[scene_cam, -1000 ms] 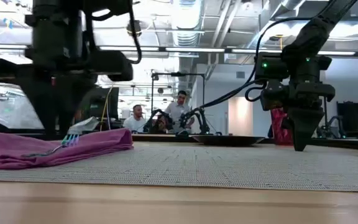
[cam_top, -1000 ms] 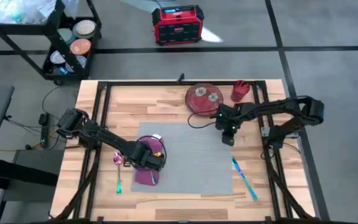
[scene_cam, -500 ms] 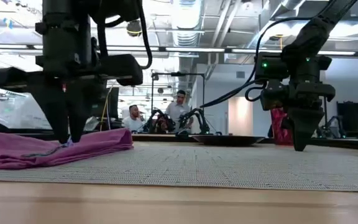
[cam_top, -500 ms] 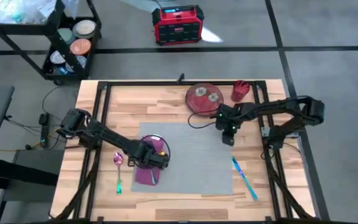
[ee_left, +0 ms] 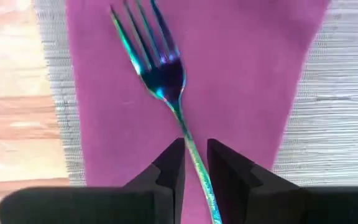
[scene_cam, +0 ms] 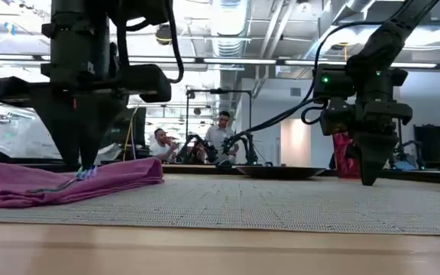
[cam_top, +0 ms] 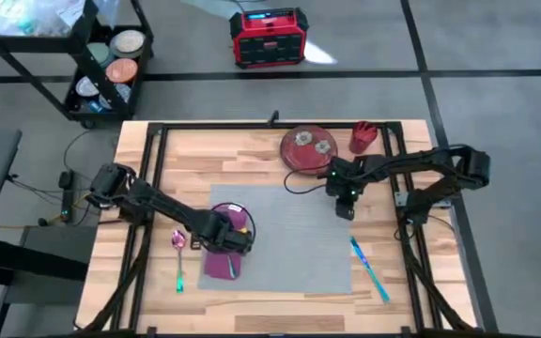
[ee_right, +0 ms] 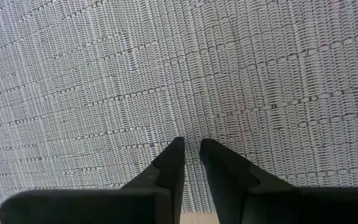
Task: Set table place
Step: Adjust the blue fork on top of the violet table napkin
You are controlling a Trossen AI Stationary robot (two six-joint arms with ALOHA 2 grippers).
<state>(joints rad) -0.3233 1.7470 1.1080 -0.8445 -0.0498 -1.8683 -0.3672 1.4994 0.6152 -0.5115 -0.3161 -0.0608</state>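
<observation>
While the left gripper [ee_left: 194, 163] pinches the fork's [ee_left: 160, 74] handle over the magenta napkin [ee_left: 229, 68] on the grey placemat's [cam_top: 294, 235] left part, the right gripper [ee_right: 191, 155] hangs nearly closed, empty, above the mat's far right area, on the table [cam_top: 214, 155].

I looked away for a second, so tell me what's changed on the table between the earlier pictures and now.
The left gripper dropped from above the magenta cloth napkin down to the iridescent metal fork lying on it; its fingers now straddle the handle, nearly shut. The right gripper stayed poised over the grey woven placemat. The dark red round plate, blue knife and spoon stayed put.
</observation>
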